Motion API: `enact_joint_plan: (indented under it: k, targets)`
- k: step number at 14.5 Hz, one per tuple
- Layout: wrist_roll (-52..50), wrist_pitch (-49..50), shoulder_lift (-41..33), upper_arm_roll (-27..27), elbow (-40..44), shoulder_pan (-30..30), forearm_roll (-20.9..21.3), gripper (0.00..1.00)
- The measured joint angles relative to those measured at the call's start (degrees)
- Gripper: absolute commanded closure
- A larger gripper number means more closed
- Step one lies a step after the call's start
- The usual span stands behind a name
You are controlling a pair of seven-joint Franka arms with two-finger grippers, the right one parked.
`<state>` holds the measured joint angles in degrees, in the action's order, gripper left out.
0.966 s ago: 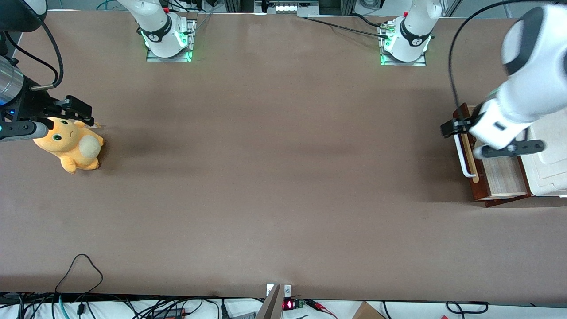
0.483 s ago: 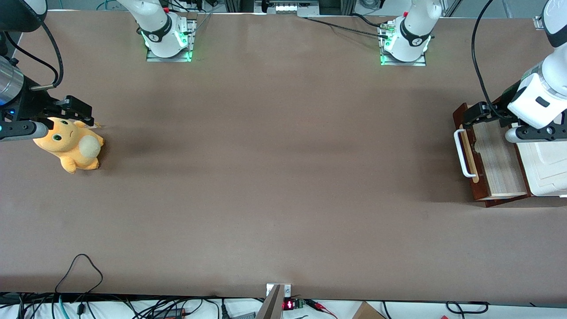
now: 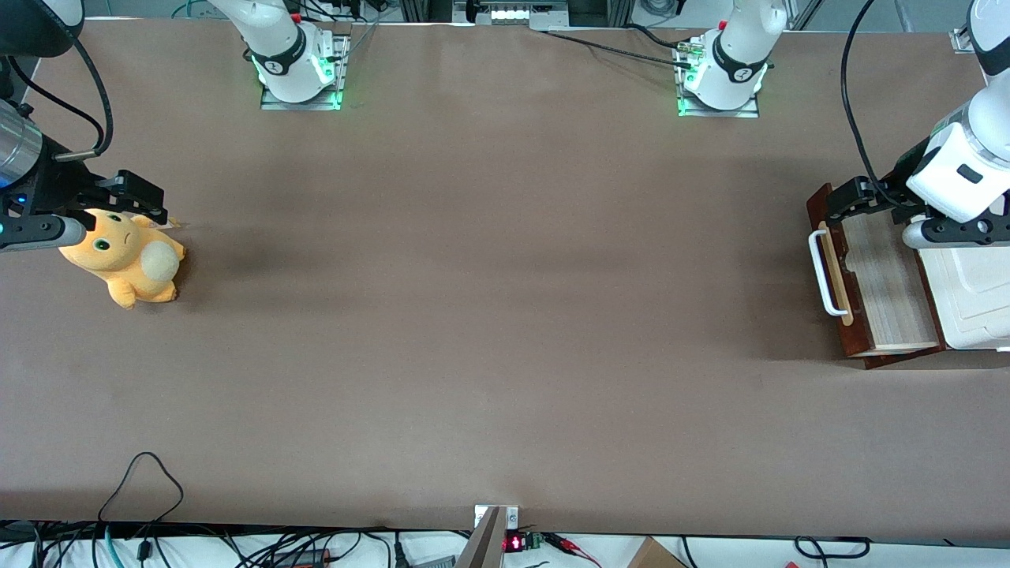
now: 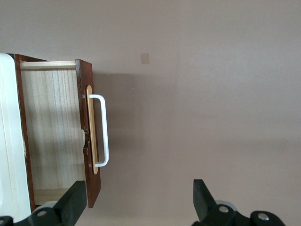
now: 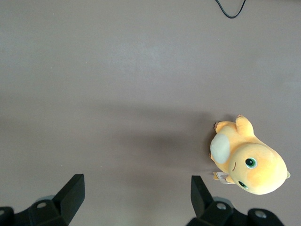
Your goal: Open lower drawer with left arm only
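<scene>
In the front view, the lower drawer point(image 3: 876, 276) is seen pulled out at the working arm's end of the table, its white handle point(image 3: 823, 274) running near to far, while the left arm point(image 3: 966, 150) holds its gripper point(image 3: 848, 201) above the drawer's farther corner. In the left wrist view, the gripper's fingers point(image 4: 73, 205) are seen spread wide with nothing between them, and the handle is clear of them, so the opening is judged done.

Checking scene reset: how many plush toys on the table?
1. The plush lies at the parked arm's end. None in the open lower drawer at the working arm's end, where the gripper hangs open above it.
</scene>
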<state>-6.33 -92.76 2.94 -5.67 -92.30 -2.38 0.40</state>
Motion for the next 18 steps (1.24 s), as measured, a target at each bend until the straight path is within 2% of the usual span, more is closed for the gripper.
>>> enact_joint_plan:
  k: [9,18]
  targets:
    - [4.5,0.0,-0.2,0.5,0.0,0.0,0.0,0.0]
    - [4.6,-0.3,-0.2,0.5,0.0,0.0,-0.9,0.0]
